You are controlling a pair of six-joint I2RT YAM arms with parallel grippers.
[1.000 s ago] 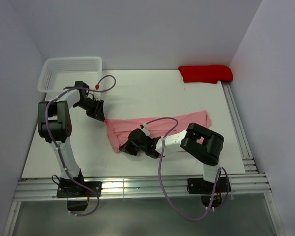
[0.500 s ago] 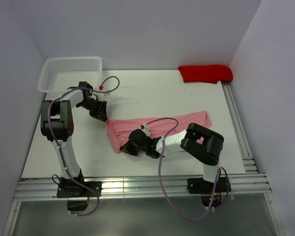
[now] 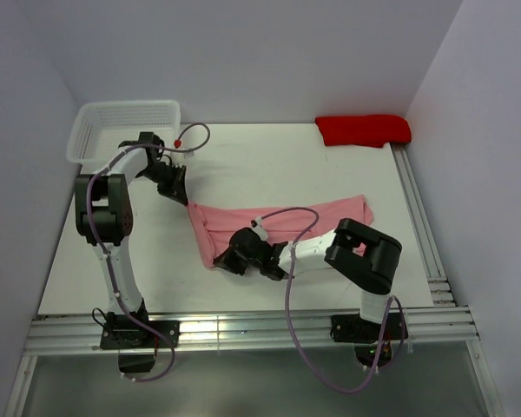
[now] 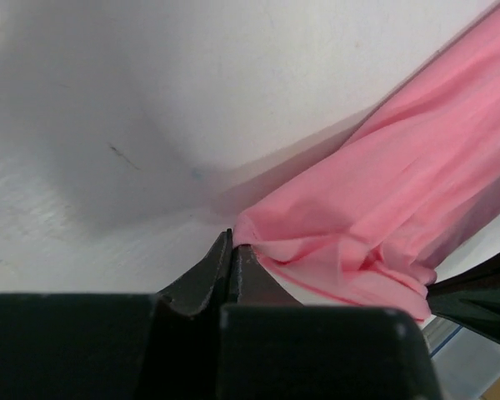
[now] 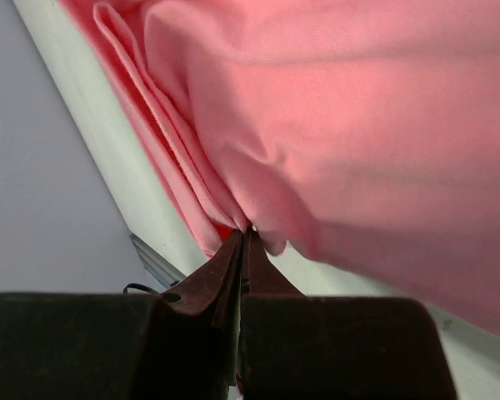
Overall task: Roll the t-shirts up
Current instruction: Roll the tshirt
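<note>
Light-pink soft fabric t-shirt (image 3: pixel 282 221) is pinched at two spots. Left gripper (image 3: pixel 183 196), jaws fully closed, nips the cloth's upper-left corner; the wrist view shows fabric meeting the tips, and the bite looks thin. Right gripper (image 3: pixel 220 262), jaws also closed, clamps a bunched fold at the lower-left end. Outward: the shirt lies as a folded band across frame centre on the white table (image 3: pixel 269 165). White plastic mesh basket (image 3: pixel 122 122) upper left, red folded cloth (image 3: pixel 363 130) upper right, both well apart. Handling guess: light, limp, likely to slip from a shallow pinch. Take corners or doubled edges, and keep both ends level so the roll doesn't skew.
</note>
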